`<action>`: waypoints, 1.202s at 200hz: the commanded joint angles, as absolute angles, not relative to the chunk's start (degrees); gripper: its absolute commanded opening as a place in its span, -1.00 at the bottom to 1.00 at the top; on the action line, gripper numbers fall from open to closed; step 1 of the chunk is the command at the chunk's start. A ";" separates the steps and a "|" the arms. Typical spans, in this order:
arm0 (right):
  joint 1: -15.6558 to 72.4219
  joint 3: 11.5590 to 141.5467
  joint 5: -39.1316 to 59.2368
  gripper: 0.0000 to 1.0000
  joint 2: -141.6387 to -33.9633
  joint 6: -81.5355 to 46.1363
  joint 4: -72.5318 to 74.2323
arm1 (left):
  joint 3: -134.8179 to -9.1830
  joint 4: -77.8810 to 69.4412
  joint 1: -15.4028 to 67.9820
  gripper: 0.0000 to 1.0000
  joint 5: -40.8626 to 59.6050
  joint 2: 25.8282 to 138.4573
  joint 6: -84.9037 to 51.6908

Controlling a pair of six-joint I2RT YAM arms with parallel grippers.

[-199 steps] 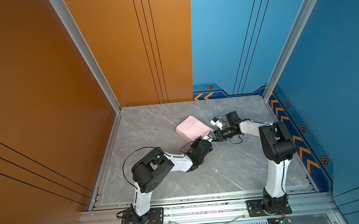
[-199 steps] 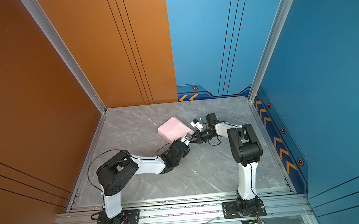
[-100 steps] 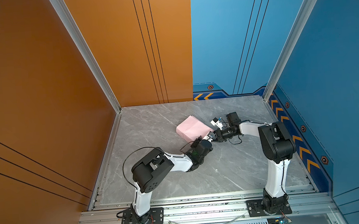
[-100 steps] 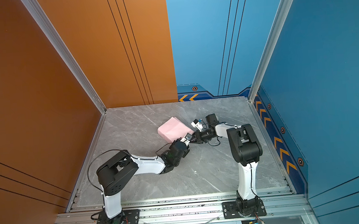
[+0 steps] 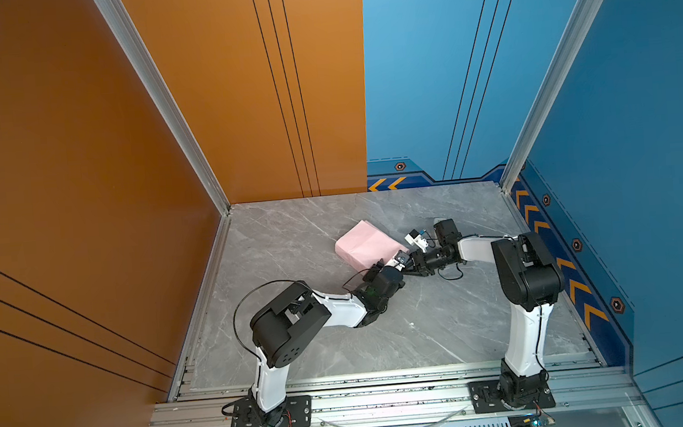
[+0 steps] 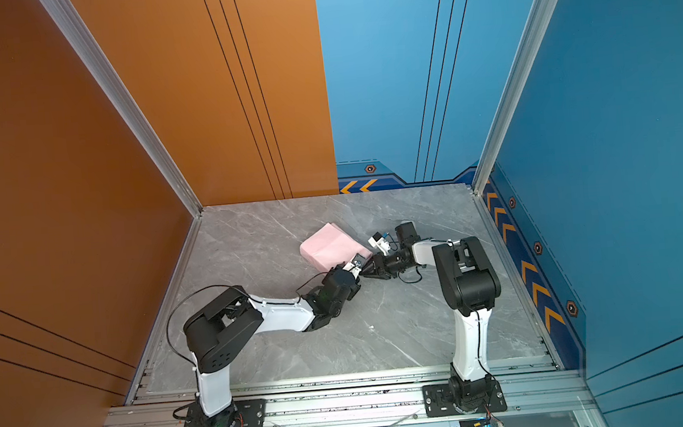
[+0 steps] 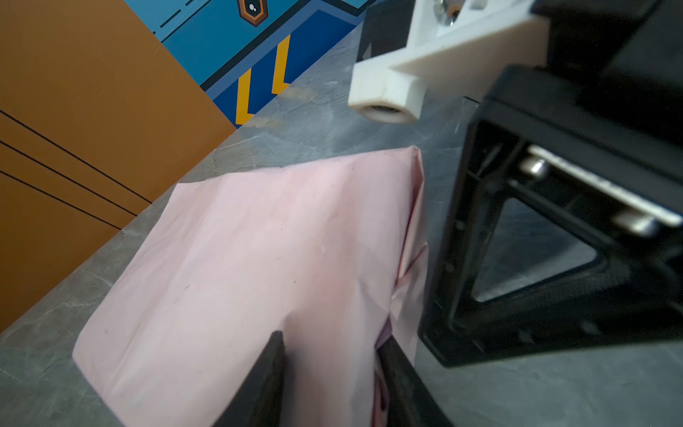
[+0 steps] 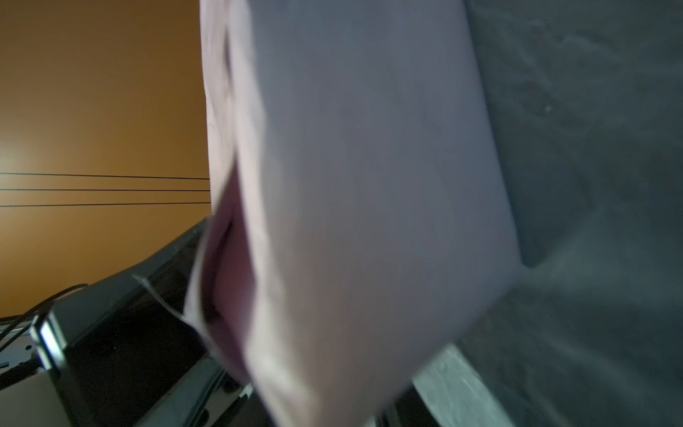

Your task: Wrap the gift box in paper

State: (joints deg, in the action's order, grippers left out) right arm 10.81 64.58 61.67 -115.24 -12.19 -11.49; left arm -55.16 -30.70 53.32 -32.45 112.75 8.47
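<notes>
The paper [image 5: 365, 244] [image 6: 330, 244] shows its pale pink face, folded into a boxy parcel on the grey table. The gift box is hidden under it. My left gripper [image 5: 382, 264] [image 6: 350, 266] is at the parcel's near right corner. In the left wrist view its fingers [image 7: 271, 369] pinch a fold of paper [image 7: 258, 258], with a lilac sliver at the edge. My right gripper [image 5: 407, 264] [image 6: 367, 271] meets the same corner from the right. Blurred paper [image 8: 369, 185] fills the right wrist view and hides its jaws.
The orange wall [image 5: 80, 201] bounds the table on the left and the blue wall [image 5: 643, 199] on the right. A black cable [image 5: 451, 274] loops beside the right wrist. A small pale thing [image 5: 437, 218] peeks out behind the right arm. An aluminium rail [image 5: 388, 402] runs along the front.
My right wrist has shifted slightly toward the front in the top views. Both grippers stay at the parcel's near right corner.
</notes>
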 commanded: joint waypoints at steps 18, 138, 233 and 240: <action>9.05 61.07 60.85 -0.21 -110.26 -14.29 -8.54 | -49.05 -6.99 53.17 -0.19 -16.70 123.31 4.75; 10.55 51.68 57.48 -0.81 -106.17 -30.15 13.57 | -48.90 -7.05 53.04 -0.20 -16.61 122.96 5.02; 12.38 52.21 57.39 -0.92 -108.98 -34.45 19.14 | -48.82 -7.07 52.87 -0.19 -16.74 122.74 5.19; 12.44 52.26 57.31 -0.93 -109.11 -34.52 19.28 | -48.87 -7.09 52.91 -0.20 -16.73 122.74 5.23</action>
State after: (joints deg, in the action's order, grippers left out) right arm 11.86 52.23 58.22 -108.25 -33.54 17.34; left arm -55.05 -30.94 53.25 -32.38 112.75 8.51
